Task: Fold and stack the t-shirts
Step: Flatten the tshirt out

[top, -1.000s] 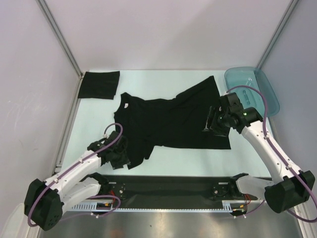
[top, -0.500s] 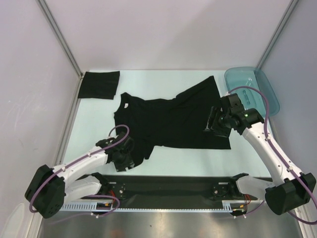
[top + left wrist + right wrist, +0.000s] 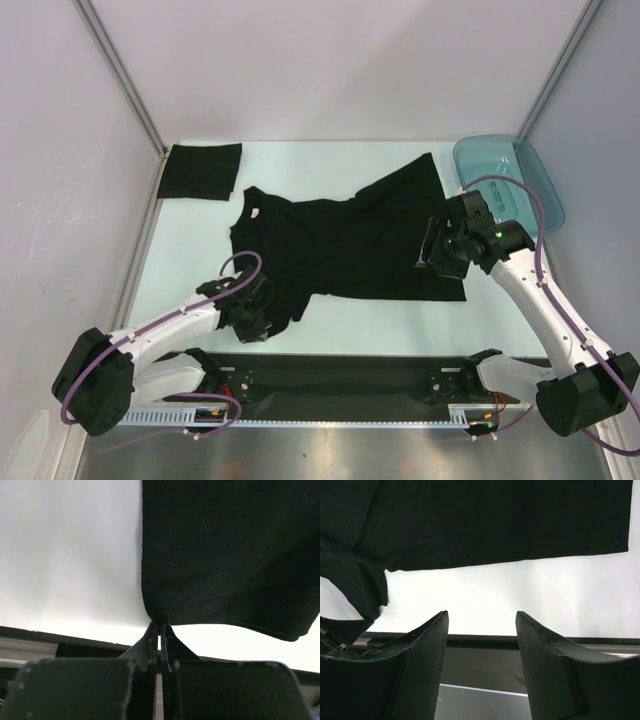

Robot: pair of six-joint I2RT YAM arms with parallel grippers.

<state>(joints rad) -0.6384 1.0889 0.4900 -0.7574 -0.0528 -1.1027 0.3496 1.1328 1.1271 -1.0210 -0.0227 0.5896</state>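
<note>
A black t-shirt (image 3: 340, 245) lies spread and rumpled in the middle of the table. My left gripper (image 3: 262, 320) is at its near left corner. In the left wrist view the left gripper (image 3: 160, 624) is shut on the hem of the t-shirt (image 3: 225, 555), pinching a corner of the cloth. A second t-shirt (image 3: 200, 170) lies folded at the back left. My right gripper (image 3: 430, 255) hovers over the spread shirt's right side. Seen from the right wrist, the right gripper (image 3: 482, 617) is open and empty, with the t-shirt (image 3: 495, 520) beyond its fingertips (image 3: 432, 635).
A translucent teal tray (image 3: 535, 185) stands at the back right, just behind the right arm. White walls and metal posts close in the table on the left, back and right. A black strip (image 3: 350, 375) runs along the near edge between the arm bases.
My left gripper slid right to the shirt's near left corner and shut on the hem. The right gripper stayed open and nearly still.
</note>
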